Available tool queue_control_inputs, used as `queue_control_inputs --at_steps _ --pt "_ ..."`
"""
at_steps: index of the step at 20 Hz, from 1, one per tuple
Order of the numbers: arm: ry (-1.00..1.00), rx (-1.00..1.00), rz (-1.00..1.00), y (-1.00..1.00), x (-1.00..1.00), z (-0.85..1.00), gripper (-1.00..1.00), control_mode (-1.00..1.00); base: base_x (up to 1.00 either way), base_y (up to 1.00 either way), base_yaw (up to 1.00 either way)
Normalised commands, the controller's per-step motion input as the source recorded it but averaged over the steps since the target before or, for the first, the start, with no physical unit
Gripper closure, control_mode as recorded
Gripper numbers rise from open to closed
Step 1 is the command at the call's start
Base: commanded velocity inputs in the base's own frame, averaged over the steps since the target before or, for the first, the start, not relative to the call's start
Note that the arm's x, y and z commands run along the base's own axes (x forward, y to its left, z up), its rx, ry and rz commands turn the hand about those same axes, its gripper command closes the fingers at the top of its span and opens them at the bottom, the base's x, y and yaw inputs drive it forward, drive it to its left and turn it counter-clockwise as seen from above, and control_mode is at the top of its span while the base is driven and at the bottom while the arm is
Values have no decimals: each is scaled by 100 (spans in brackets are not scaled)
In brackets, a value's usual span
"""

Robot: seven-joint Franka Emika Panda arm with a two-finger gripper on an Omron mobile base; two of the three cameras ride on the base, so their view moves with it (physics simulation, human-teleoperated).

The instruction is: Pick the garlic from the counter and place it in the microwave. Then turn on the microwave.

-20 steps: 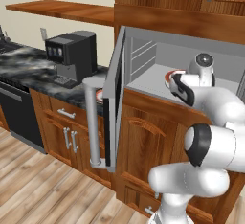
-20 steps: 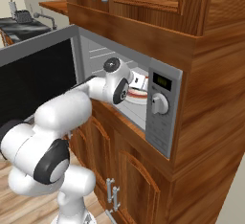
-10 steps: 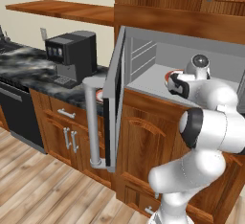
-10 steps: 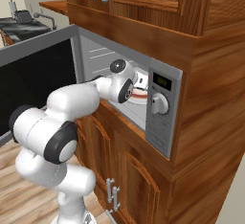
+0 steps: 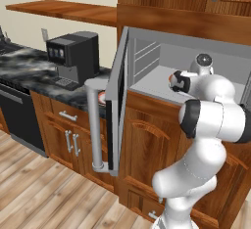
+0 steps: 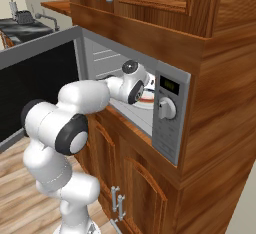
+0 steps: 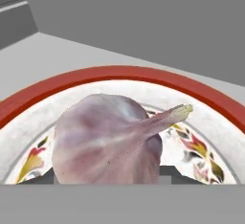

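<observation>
One arm reaching into microwave (image 5: 147, 71), garlic (image 7: 110, 141) just ahead

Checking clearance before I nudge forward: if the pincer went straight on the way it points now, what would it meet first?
The garlic, which sits right in front of the pincer on the red-rimmed plate inside the microwave. Beyond it lie the plate and the grey back wall. Whether the fingers already touch the bulb I cannot tell.

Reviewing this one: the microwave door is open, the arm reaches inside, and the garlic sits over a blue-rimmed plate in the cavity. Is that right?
Not quite: the plate under the garlic has a red rim, not a blue one, as the hand view shows. The rest holds: the microwave door stands open and the arm reaches inside, with the garlic over that plate in the cavity.
</observation>
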Motion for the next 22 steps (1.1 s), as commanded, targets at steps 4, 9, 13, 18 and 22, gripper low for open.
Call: queue_control_inputs --at_steps 4,9,13,18,22 --pt "9 4 0 -8 14 0 100 -100 0 0 0" --pt "6 1 0 -2 3 0 100 -100 0 0 0" --pt "0 0 0 0 0 0 -100 -100 0 0 0" --pt "0 0 0 0 0 0 -100 -100 0 0 0" --pt "-11 0 0 0 0 -7 -100 -100 0 0 0"
